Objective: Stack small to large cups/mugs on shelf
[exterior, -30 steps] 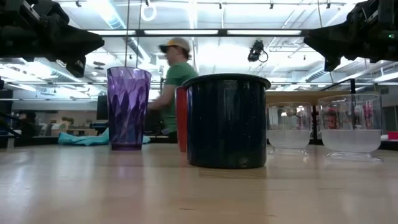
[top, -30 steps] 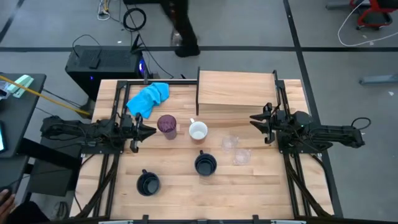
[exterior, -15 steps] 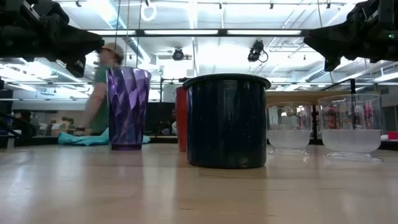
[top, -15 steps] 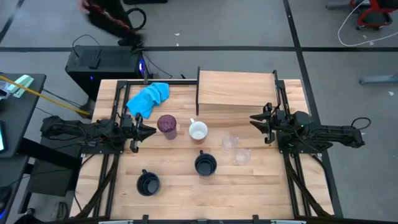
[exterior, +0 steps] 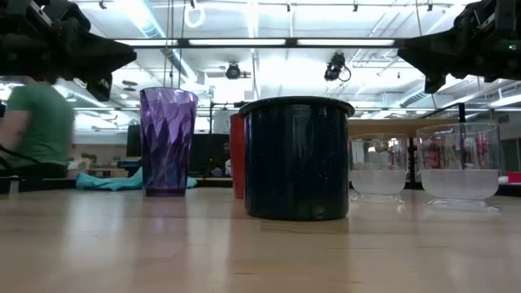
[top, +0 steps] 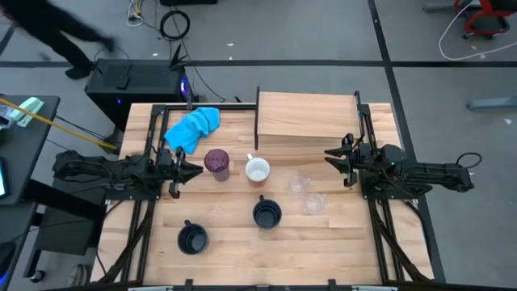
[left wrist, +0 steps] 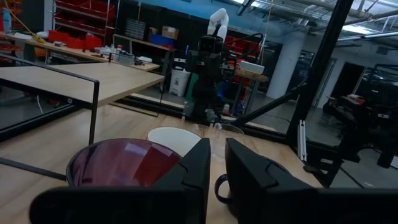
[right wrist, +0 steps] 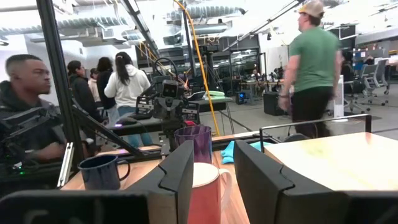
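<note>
Two black mugs stood nearest the front edge of the plank table, one toward the left arm's side and the other closer to the middle, the latter filling the centre of the low view as a dark cylinder. Just beyond that middle mug, on the right arm's side, sat two small clear cups, close together and upright, seen from table height as frosted glasses. Farther back from the middle mug stood the orange mug with its white inside showing from above, and beside it, toward the left arm, the purple tumbler, upright on the table. The left gripper hovered above the table just beside the tumbler, its fingers held slightly apart with a narrow gap and nothing between them. The right gripper hung well apart from the cups on the far side of the orange mug, near the shelf's front edge, its fingers spread and empty. Behind the mugs the pale wooden shelf carried no cups. A blue cloth lay crumpled behind the tumbler, left of the shelf. A person in a green shirt stood in the room beyond the table.
</note>
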